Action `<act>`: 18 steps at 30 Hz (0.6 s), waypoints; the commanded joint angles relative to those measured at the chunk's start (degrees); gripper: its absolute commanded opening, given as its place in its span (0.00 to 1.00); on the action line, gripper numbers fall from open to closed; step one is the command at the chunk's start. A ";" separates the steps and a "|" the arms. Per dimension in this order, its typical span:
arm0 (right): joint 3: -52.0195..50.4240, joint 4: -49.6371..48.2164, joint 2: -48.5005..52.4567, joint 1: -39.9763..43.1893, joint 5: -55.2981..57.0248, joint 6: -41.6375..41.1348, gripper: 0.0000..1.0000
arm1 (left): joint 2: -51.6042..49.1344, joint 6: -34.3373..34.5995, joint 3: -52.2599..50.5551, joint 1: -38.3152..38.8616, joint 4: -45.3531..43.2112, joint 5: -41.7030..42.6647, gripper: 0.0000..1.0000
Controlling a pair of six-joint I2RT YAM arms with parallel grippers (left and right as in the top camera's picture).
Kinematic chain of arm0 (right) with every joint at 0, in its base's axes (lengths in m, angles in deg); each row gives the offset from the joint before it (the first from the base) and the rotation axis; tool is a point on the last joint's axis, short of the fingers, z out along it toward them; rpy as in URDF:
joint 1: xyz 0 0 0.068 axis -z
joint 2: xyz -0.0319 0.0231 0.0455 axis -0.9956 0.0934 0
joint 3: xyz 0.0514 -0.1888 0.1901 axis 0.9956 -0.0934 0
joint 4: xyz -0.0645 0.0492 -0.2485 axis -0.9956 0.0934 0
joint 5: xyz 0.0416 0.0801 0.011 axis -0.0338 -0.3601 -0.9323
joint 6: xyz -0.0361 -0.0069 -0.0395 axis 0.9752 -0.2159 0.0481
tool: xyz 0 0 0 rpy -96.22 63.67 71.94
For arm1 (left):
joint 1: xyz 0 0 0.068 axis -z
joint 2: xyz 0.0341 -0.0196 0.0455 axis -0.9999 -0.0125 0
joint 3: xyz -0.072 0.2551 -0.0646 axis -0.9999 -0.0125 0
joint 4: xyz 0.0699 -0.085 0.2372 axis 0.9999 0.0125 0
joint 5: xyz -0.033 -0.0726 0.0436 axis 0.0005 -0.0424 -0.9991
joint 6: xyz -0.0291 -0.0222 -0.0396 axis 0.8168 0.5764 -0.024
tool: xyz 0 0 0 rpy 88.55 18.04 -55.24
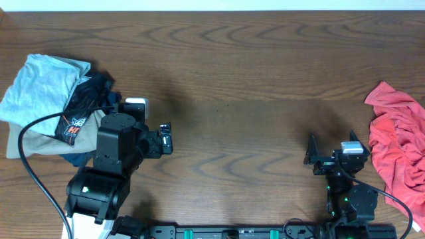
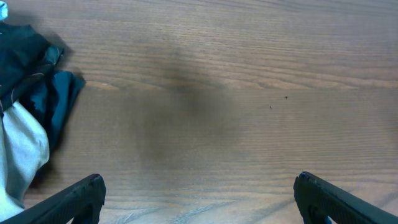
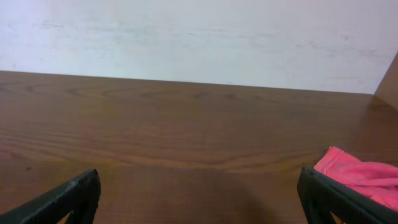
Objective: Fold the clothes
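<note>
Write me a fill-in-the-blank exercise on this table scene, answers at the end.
The red garment lies on the robot's ____ side. The clothes pile holds tan, black and light ____ garments. The left gripper and right gripper both stand ____, holding nothing.
Answers: right; blue; open.

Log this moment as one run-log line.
left hand: open, empty | right hand: open, empty | clothes pile: left side, ungrasped | red garment: right side, crumpled, ungrasped
</note>
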 commanded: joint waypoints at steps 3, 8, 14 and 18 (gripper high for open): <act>-0.09 0.28 -0.39 0.26 0.37 0.83 0.99 | 0.04 -0.57 -0.24 0.17 -0.07 -0.26 0.98; -0.09 0.28 -0.39 0.26 0.37 0.83 0.99 | 0.04 -0.55 -0.24 0.17 -0.07 -0.28 0.98; -0.09 0.28 -0.39 0.26 0.37 0.83 0.99 | 0.96 -0.55 -0.39 0.17 -0.09 -0.26 0.98; -0.09 0.28 -0.39 0.26 0.37 0.83 0.99 | 5.14 -0.57 -2.97 -0.28 -0.13 -0.26 0.98</act>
